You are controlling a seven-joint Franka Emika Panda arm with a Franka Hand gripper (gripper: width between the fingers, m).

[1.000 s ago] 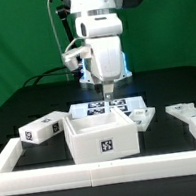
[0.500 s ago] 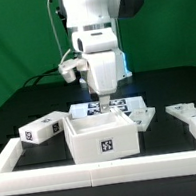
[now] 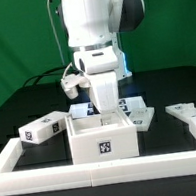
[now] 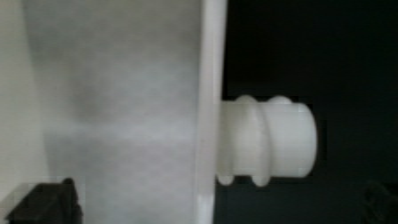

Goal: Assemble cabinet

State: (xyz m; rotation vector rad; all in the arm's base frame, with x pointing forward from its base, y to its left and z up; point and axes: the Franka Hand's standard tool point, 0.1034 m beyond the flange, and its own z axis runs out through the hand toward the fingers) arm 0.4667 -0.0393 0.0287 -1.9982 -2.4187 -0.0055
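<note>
The cabinet (image 3: 101, 136), an open white box with a tag on its front, stands at the table's middle. My gripper (image 3: 106, 109) has come down from above onto the box's back wall, and its tips are partly hidden behind the rim. In the wrist view a white panel (image 4: 125, 100) fills most of the picture at close range, with a ribbed white knob (image 4: 270, 140) sticking out of its side. One dark fingertip (image 4: 45, 205) shows far out at the edge. The jaws stand wide on either side of the panel and grip nothing.
A small tagged white block (image 3: 42, 128) lies at the exterior view's left of the box. Another white piece (image 3: 141, 119) lies just right of it, and a flat part (image 3: 192, 113) further right. The marker board (image 3: 134, 103) lies behind. Low white border rails (image 3: 14, 158) frame the table.
The arm has come down steadily. The gripper went from above the marker board down to the box's back wall.
</note>
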